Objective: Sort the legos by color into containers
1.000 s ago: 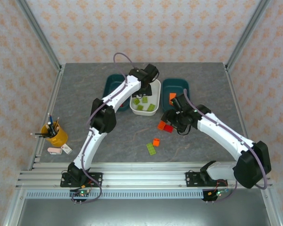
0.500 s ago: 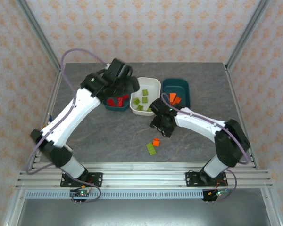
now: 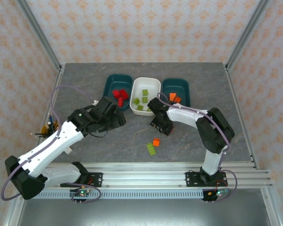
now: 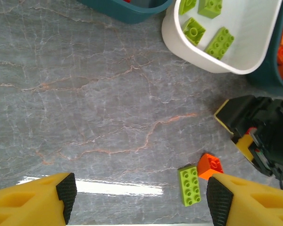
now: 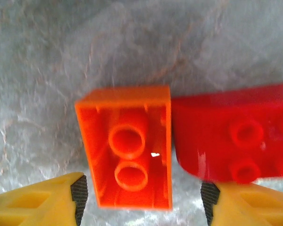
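Straddling an upturned orange plastic brick [image 5: 127, 160] and the red plastic brick [image 5: 231, 141] touching it, the wide-open right hand [image 5: 144, 200] risked pinching both — mixing colours; the left hand [image 4: 141, 197] gaped empty.

Glossy white shells cover the long links of both arms, the left arm [image 3: 52, 146] at lower left and the right arm [image 3: 184, 113] right of centre, with chunky black housings at the joints. A thin lilac cable [image 3: 60, 88] runs off each. At the bottom edge are black base plates [image 3: 82, 179], with small green circuit boards [image 3: 82, 192] below them. In both wrist views the fingers [image 4: 33, 200] are yellow, tipped with black ribbed pads [image 4: 67, 190].
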